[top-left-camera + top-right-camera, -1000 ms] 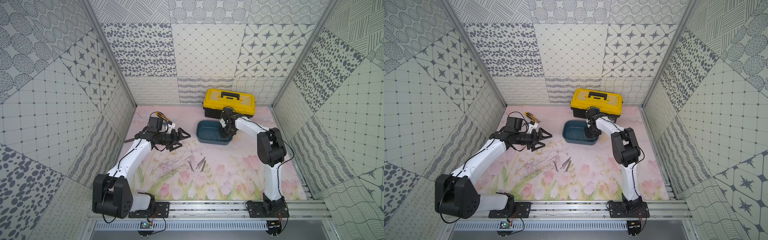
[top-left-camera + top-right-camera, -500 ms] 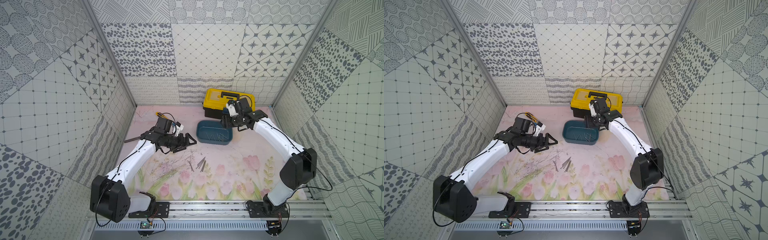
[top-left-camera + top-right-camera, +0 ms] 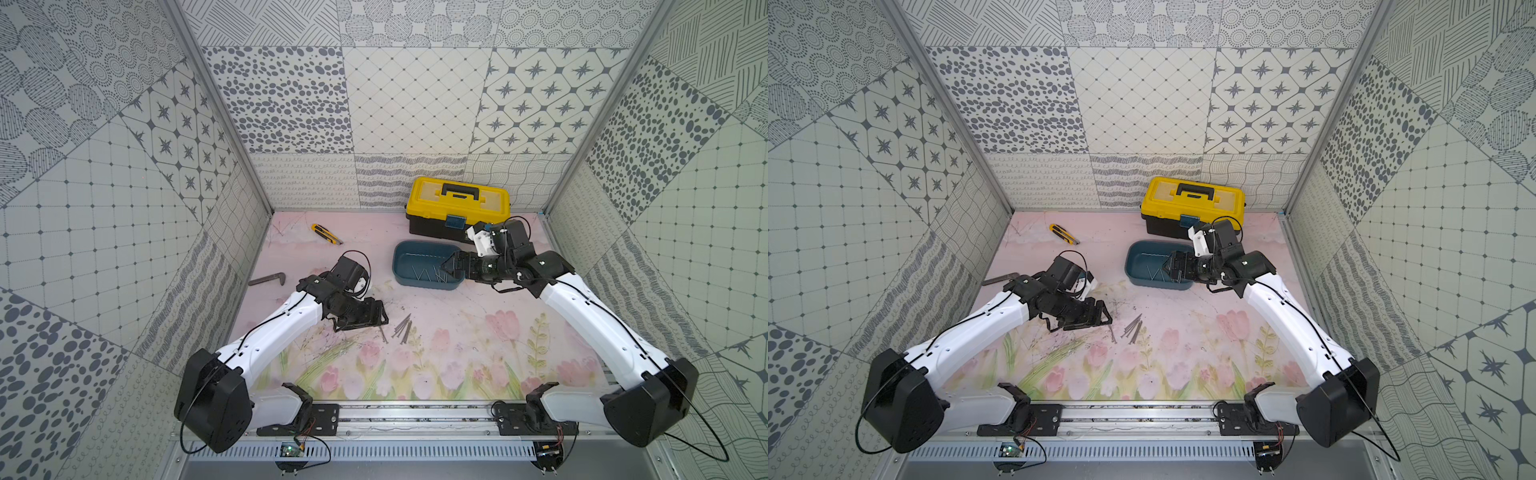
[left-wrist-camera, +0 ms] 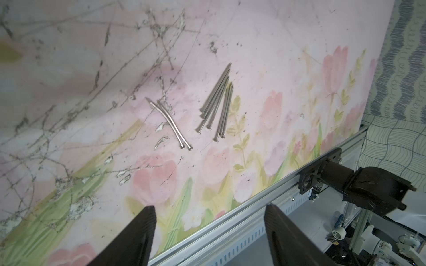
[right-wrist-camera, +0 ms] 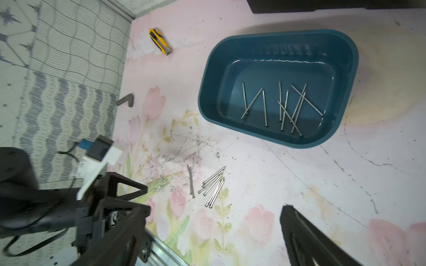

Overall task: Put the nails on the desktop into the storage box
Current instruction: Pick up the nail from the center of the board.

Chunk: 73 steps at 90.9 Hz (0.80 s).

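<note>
Left claw (image 4: 208, 207) sits low over the desktop (image 4: 288, 46), jaws well apart, and we see nothing between them. Loose nails (image 4: 216, 103) lie flat just ahead of its fingertips, not touching it. We count about six in a tight bundle, plus a bent pair (image 4: 169, 122) beside the bundle, apart from it.

Further out, right claw (image 3: 448, 266) hangs over one end of the storage box (image 3: 401, 266), jaws spread wide, empty. Below and ahead of that claw we see boxed nails (image 5: 283, 108), around nine, crisscrossed on the box floor.

Just behind the right claw's wrist is a yellow toolbox (image 3: 457, 199), lid down. Well beyond the left claw lies a utility knife (image 3: 326, 233). Out to that claw's side, near the wall, is an L-shaped bar (image 3: 268, 279).
</note>
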Motion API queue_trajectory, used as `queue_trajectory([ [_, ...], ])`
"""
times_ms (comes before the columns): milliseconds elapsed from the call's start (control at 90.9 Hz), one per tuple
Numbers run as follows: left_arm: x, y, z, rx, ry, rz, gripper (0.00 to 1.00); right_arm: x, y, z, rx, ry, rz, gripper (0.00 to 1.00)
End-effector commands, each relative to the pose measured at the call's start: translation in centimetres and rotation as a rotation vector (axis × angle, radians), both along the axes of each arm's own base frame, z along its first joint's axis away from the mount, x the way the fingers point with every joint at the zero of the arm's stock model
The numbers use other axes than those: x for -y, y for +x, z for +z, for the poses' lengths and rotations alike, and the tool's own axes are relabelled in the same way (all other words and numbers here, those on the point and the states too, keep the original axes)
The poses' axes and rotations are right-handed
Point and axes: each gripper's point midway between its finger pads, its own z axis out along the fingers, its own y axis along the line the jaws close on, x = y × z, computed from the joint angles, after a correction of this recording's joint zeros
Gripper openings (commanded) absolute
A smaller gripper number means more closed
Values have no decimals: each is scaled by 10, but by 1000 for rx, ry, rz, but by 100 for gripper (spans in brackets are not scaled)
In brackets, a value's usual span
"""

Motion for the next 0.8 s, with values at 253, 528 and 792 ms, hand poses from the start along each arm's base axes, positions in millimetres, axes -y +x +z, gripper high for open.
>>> queue_trajectory([
  [253,-22,-41,-54,-224,136,221,52,-31,-39,-25,-18,-57,42,92],
  [528,-12,-38,-67,-255,162,210,44,-45,-51,-46,-70,-68,75,86],
  [792,0,-24,-79,-260,217,166,44,-49,-52,-46,-80,-40,69,86],
])
